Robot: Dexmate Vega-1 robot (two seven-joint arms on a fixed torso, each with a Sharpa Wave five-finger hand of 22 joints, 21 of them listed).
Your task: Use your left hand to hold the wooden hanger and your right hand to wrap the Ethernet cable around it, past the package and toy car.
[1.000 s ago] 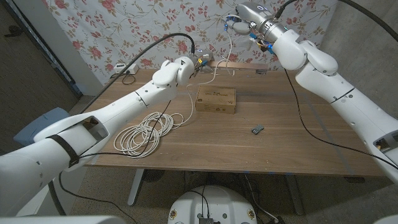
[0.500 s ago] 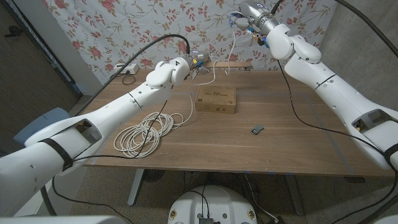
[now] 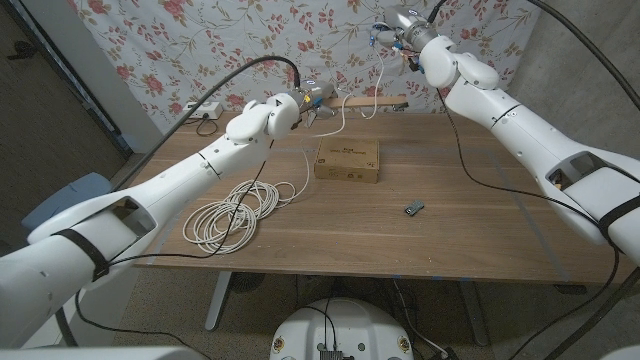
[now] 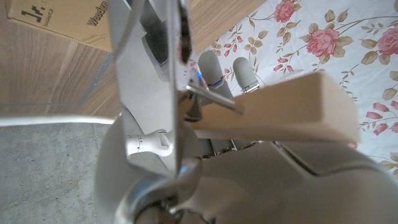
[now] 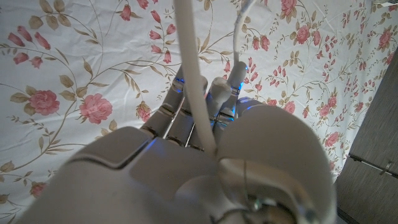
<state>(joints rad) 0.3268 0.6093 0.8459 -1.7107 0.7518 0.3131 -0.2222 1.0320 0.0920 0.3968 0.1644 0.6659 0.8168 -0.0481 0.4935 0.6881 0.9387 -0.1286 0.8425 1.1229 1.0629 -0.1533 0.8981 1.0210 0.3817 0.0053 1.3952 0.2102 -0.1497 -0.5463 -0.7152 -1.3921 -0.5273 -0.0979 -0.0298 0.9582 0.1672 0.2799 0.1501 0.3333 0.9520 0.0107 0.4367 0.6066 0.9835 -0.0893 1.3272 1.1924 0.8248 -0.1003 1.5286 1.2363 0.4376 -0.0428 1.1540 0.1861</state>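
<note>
Slightly lower since before, the right hand [image 3: 392,27] grips the white Ethernet cable [image 3: 343,118] above the pale wooden hanger [image 3: 372,101], held lengthwise by the left hand [image 3: 308,103].

Left robot hand [image 3: 312,98] grips at table's far edge; right robot hand [image 3: 392,30] raised high, fingers closed.

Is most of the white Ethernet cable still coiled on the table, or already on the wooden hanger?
Mostly coiled: the white Ethernet cable lies in loops on the wooden table; one strand rises toward the wooden hanger.
</note>
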